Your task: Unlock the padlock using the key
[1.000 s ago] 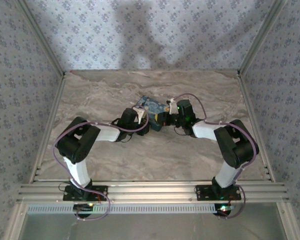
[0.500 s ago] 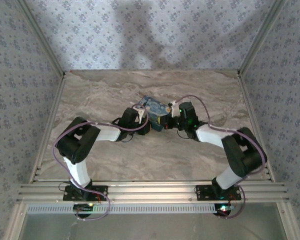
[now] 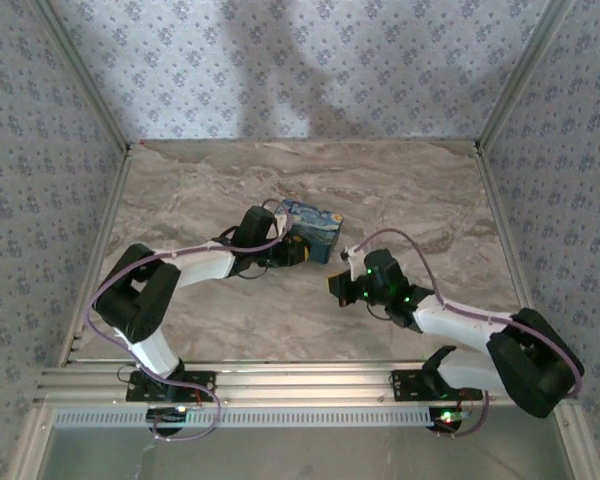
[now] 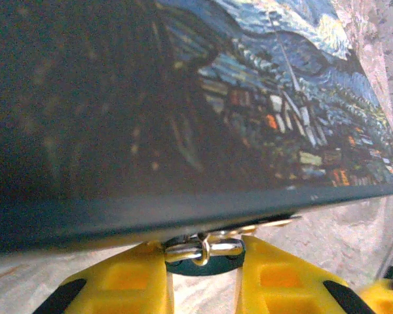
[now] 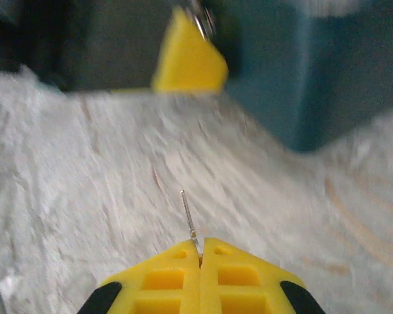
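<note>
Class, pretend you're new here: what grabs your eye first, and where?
The swirly night-sky blue box sits mid-table. At its edge the left pincer clamps the tiny silver padlock. Off to the box's near right, the right pincer pinches a thin metal key.

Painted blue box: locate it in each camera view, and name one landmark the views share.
Top external: the blue box lies mid-table, slightly behind centre.
Left wrist: the blue box spans the upper picture, very close.
Right wrist: the blue box is a blurred teal block, upper right.
Shared landmark: the marble table under it.
</note>
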Tool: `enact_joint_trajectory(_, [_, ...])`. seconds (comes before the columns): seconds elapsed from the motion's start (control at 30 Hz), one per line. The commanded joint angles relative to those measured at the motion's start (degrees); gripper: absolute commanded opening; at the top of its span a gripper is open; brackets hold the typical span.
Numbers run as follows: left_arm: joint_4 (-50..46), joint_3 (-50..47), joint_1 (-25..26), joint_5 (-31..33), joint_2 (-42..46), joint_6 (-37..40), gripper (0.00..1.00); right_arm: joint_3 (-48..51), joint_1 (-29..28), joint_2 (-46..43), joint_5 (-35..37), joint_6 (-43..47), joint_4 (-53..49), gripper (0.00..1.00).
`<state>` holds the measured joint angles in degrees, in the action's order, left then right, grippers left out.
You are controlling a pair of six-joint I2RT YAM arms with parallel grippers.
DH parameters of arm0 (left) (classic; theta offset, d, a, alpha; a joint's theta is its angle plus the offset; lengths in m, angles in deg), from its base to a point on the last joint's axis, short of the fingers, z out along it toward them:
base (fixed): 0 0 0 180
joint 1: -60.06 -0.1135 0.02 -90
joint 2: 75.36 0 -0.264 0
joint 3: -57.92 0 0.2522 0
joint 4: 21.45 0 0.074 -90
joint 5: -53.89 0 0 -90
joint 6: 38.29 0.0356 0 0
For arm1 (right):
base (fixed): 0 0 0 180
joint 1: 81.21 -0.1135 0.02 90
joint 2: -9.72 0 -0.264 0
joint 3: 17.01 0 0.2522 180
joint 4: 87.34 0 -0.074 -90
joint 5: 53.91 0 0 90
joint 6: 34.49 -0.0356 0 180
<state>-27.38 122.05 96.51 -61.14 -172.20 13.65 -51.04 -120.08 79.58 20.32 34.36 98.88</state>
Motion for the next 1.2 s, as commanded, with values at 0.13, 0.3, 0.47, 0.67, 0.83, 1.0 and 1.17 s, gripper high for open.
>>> enact_joint_trajectory(0.13, [-1.1, 2.2, 0.5, -5.0, 2.0, -6.6, 0.15, 2.1, -1.5, 8.1, 0.2, -3.1, 14.3, 0.0])
enact_joint_trajectory(0.3, [-1.7, 2.4, 0.9, -4.8, 2.2, -8.1, 0.15, 1.6, -2.7, 11.3, 2.4, -2.7, 18.9, 0.0])
enact_joint_trajectory(0.47, [-0.9, 2.0, 1.2, -4.8, 2.0, -9.5, 0.14, 1.7, -3.1, 13.3, 5.7, -2.5, 22.7, 0.0])
enact_joint_trajectory(0.67, [-0.7, 2.2, 1.5, -4.8, 1.8, -10.0, 0.14, 0.5, -3.2, 15.6, 6.0, -2.5, 25.0, 0.0])
enact_joint_trajectory(0.83, [-0.5, 1.9, 1.5, -4.6, 1.9, -10.1, 0.13, -0.2, -3.3, 16.3, 6.5, -2.7, 25.9, 0.0])
enact_joint_trajectory(1.0, [-0.4, 1.6, 1.7, -4.1, 2.4, -10.2, 0.13, -1.1, -3.1, 17.2, 7.3, -2.8, 26.5, 0.0])
enact_joint_trajectory(1.17, [-0.1, 1.1, 1.8, -3.5, 2.7, -10.4, 0.13, -1.8, -2.9, 18.5, 7.4, -2.9, 26.9, 0.0])
